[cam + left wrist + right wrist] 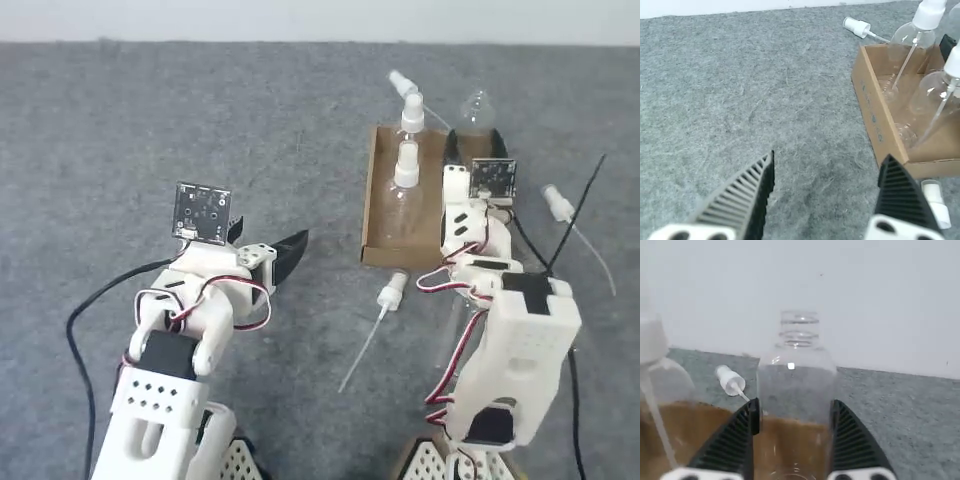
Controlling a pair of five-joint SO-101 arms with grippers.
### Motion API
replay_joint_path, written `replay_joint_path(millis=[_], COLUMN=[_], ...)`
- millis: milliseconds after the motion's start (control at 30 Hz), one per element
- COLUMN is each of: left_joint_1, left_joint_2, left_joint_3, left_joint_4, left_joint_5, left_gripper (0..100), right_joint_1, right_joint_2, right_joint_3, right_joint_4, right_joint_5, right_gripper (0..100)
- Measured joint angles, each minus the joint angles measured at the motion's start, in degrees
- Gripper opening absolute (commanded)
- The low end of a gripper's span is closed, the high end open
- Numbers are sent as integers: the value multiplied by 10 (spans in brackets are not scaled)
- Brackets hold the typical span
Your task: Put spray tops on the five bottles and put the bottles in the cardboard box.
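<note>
In the high view the right arm (525,330) hides the 3 o'clock side of the cardboard box (378,200). The uncapped bottle (797,370) loses its base at the picture's edge; whether it stands inside the box is unclear. Both capped bottles (910,45) run past the left wrist view's edge.

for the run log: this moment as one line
left claw open, empty, over carpet | right claw grips uncapped bottle | two capped bottles in box | three loose tops on carpet
</note>
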Motion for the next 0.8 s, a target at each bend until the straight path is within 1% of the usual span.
replay_joint_path(millis=[300,433,500,600,700,800], left_joint_1=[0,0,0,0,0,0], left_joint_2=[0,0,0,0,0,0], left_joint_3=[0,0,0,0,0,0], left_joint_4=[0,0,0,0,0,0], left_joint_5=[0,0,0,0,0,0], left_gripper=[308,308,308,308,308,308], right_joint_1=[6,22,27,40,54,77], right_joint_2=[11,-64,-124,-227,-345,-471], right_joint_3=[-1,21,43,83,125,142], right_joint_4=[-37,-6,37,128,249,401], right_joint_5=[10,10,10,10,10,10], right_gripper=[6,6,6,6,6,6])
